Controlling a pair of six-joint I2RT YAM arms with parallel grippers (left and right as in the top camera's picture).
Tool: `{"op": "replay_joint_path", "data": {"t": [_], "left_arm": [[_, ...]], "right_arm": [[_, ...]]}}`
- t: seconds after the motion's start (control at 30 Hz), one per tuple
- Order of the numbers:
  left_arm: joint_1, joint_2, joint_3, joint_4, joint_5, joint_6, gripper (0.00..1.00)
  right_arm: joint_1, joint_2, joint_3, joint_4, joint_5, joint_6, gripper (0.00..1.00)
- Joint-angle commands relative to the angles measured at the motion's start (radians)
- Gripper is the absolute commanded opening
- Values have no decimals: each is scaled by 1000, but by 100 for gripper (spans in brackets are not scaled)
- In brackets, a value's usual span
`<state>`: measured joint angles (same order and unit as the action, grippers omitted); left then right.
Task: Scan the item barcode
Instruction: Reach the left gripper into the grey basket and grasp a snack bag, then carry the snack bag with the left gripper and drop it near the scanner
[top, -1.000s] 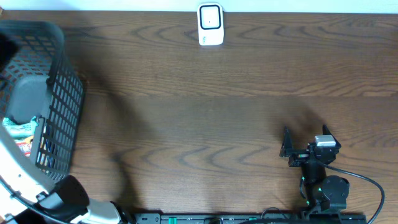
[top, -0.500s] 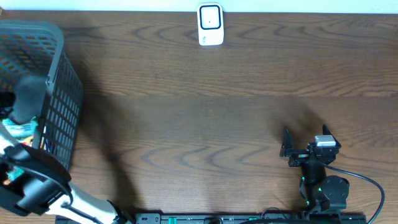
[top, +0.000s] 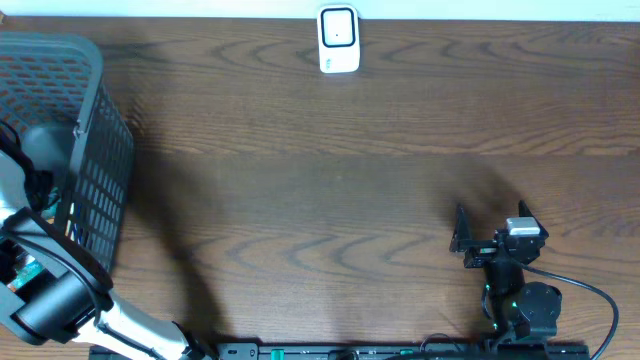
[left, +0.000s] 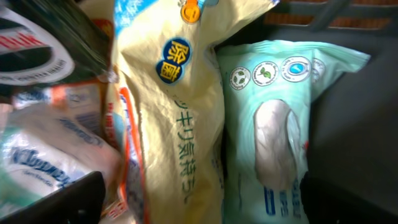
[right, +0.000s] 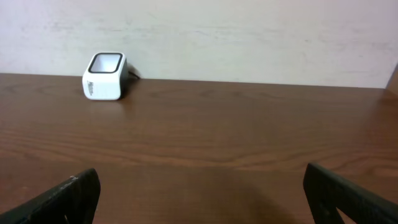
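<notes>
**Basket stock under the left arm**

Nearest: left gripper (left: 202, 194), jaws apart over a cream-yellow packet with blue lettering (left: 165, 124). A mint-green wet-wipe pack (left: 273, 137) touches the packet's right side. Both lie lengthwise, crossways to the jaw line, inside the dark mesh plastic basket (top: 95, 150). Mid-bench: right gripper (top: 488, 232), jaws apart, empty. Far edge of the wooden bench (top: 330, 190): white barcode scanner (top: 339, 40).

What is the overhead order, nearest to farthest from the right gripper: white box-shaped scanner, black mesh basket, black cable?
From the right gripper:
1. black cable, lower right
2. white box-shaped scanner, far edge, centre
3. black mesh basket, far left
</notes>
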<state>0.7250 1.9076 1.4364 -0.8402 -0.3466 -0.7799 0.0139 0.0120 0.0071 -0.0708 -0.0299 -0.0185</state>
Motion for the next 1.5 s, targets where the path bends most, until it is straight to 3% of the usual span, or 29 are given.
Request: {"op": "replay_joint_path", "data": {"t": [0.0,0.23,0.37,0.4,0.5,0.7,0.8,1.07,1.23,1.27,1.37,1.47], "left_arm": [[4,0,-29,8,-21,10,78],[4,1,-37,5,6,10,78],[4,2,-89,62,50,80,78],[4,2,-105,65,46,80,74],[5,-4,-112,60,47,80,34],[5,-107,-65,18,55,79,11],[5,-207,-35,24,120,76,10],[5,-553,-27,225,385,68,11],[-12,-718,-27,317,637,-68,10],[-47,-743,-27,329,733,-110,10],[-195,-752,-27,362,807,-118,10],[-343,-745,-27,386,803,0,10]], "right_arm": [[-7,-6,-2,-4,1,6,99],[-7,-6,-2,-4,1,6,99],[-7,-6,-2,-4,1,6,99],[-7,-6,-2,-4,1,6,99],[-7,-6,-2,-4,1,6,99],[-7,-6,-2,-4,1,6,99],[-7,-6,-2,-4,1,6,99],[-7,-6,-2,-4,1,6,99],[-7,-6,-2,-4,1,6,99],[-7,-6,-2,-4,1,6,99],[-7,-6,-2,-4,1,6,99],[-7,-6,-2,-4,1,6,99]]}}
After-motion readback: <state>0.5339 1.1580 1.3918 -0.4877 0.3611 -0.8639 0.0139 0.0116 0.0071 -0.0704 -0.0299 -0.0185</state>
